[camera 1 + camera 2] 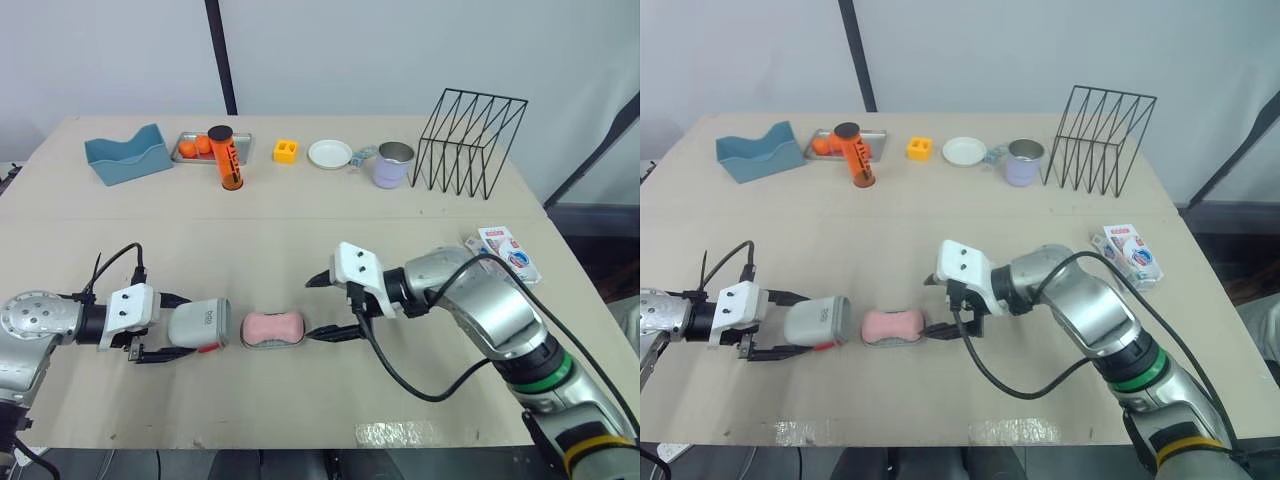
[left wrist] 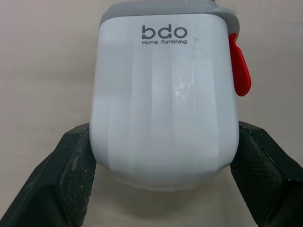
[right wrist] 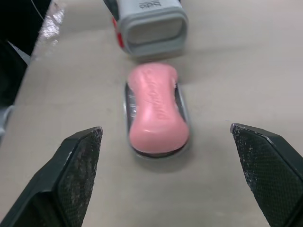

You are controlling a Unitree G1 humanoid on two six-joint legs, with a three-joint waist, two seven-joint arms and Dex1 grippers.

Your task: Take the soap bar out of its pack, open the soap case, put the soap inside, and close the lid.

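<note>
The left end effector (image 1: 180,325) is clenched on the white plastic case shell (image 1: 198,322), which has a grey rim and a red latch. Its two fingers press the shell's opposite side walls. This grip keeps the shell fixed on the beige surface (image 1: 300,220) and probably braces it against a push from the other side. The shell lies on its side with its long axis running left to right, closed end in the grip and open mouth facing the robot's right. Just beside that mouth, across a narrow gap, the pink oval soap bar (image 1: 273,326) lies flat in the shallow grey inner tray (image 3: 127,109). The tray rests on the surface between the two end effectors. The soap's long axis also runs left to right, in line with the shell's mouth, so the layout suits sliding tray and soap straight in. The right end effector (image 1: 315,310) is released, with its fingers spread wide, one to each side of the tray's right end. Neither fingertip touches the tray. The white cardboard soap pack (image 1: 508,252), printed in red and blue, lies well apart near the surface's right edge. Unpacking appears complete, and closing is not yet done.
</note>
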